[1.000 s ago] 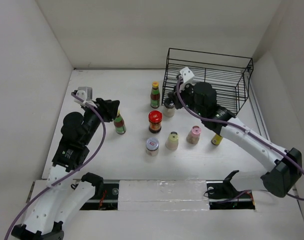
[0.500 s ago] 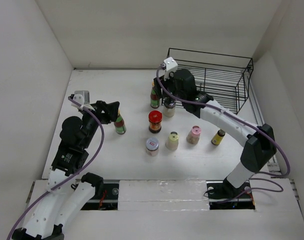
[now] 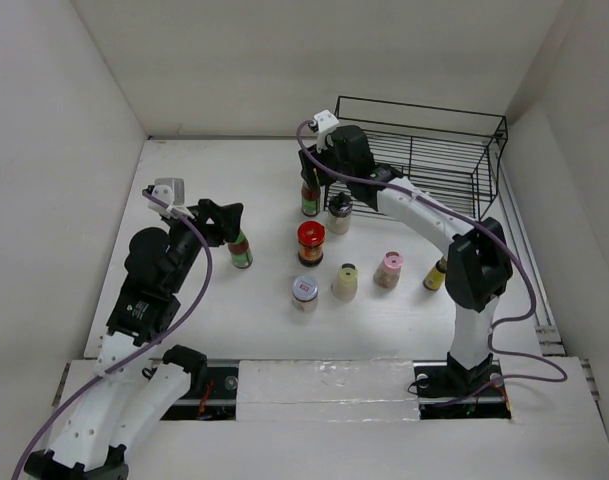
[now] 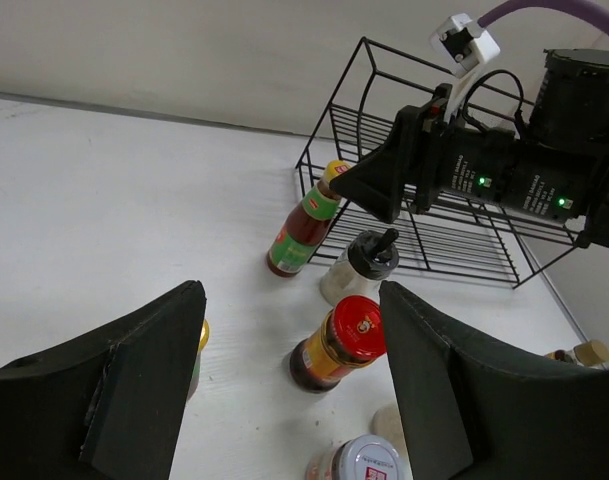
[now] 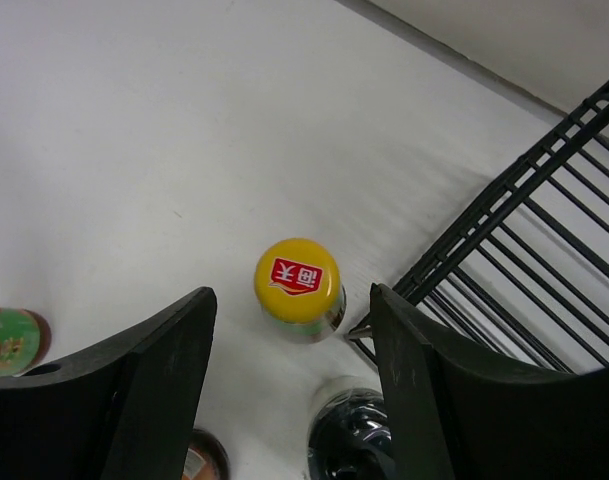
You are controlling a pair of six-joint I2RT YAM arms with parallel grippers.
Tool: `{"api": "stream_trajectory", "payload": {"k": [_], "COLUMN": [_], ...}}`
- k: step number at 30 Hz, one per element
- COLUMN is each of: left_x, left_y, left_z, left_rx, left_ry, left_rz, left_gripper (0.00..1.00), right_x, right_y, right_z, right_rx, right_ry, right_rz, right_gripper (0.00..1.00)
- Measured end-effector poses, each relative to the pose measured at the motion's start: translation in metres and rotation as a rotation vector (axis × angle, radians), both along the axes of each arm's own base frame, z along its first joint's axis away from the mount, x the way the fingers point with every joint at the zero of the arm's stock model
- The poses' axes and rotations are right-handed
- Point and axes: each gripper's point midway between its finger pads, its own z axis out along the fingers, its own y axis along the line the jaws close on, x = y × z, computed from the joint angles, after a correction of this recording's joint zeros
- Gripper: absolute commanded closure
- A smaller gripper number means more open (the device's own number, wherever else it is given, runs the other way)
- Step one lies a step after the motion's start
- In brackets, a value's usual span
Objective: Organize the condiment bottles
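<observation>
Organizing looks barely begun: all 8 condiment bottles (image 3: 311, 243) stand on the white table (image 3: 204, 180) outside the black wire rack (image 3: 434, 165), the right gripper (image 5: 289, 300) hangs spread-open above the yellow-capped dark sauce bottle (image 5: 297, 275) by the rack's corner, and the left gripper (image 4: 289, 300) gapes, holding nothing.

This is a robot lab test cell. Plain white panels (image 3: 314, 60) box in a white table (image 3: 234, 170) on its left, far and right sides. Two arms (image 3: 149, 290) are bolted to a mounting strip (image 3: 324, 382) at the near edge and trail purple cables (image 4: 564, 6). The only props are small bottles (image 3: 311, 243) and a wire rack (image 3: 454, 160) at far right.
</observation>
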Motion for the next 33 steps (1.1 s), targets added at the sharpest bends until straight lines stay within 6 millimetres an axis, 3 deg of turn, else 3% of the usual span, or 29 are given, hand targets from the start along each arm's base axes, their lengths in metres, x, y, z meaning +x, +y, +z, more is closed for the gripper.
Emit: {"api": "stream_trajectory", "payload": {"k": [4, 13, 19, 24, 26, 27, 29, 33], "left_x": [0.001, 0.002, 0.001, -0.001, -0.002, -0.002, -0.003, -0.004], "left_y": [-0.001, -0.004, -0.005, -0.006, -0.007, -0.007, -0.008, -0.008], "left_z": [-0.002, -0.004, -0.003, -0.002, -0.001, -0.001, -0.001, 0.000], "left_rx": [0.002, 0.005, 0.004, 0.001, 0.000, 0.000, 0.000, -0.001], "left_ry": [0.006, 0.014, 0.012, 0.006, 0.003, 0.003, 0.003, -0.001], "left_rz": [0.000, -0.016, -0.027, -0.036, -0.042, -0.043, -0.046, -0.051], "left_gripper": [0.34, 0.34, 0.34, 0.34, 0.34, 0.34, 0.34, 0.34], "right_x": [0.004, 0.006, 0.013, 0.019, 0.020, 0.021, 0.021, 0.018], "right_y": [-0.004, 0.001, 0.007, 0.011, 0.013, 0.014, 0.015, 0.020], "right_z": [-0.014, -0.019, -0.025, -0.025, -0.025, -0.025, -0.024, -0.022], "right_rx": [-0.019, -0.009, 0.016, 0.041, 0.052, 0.055, 0.057, 0.057], "right_ry": [0.030, 0.031, 0.016, -0.006, -0.018, -0.023, -0.033, -0.046], "right_rz": [-0.009, 0.007, 0.003, -0.006, -0.008, -0.008, -0.014, -0.018], "right_gripper": [0.31, 0.34, 0.45, 0.65, 0.65, 0.75, 0.84, 0.85]}}
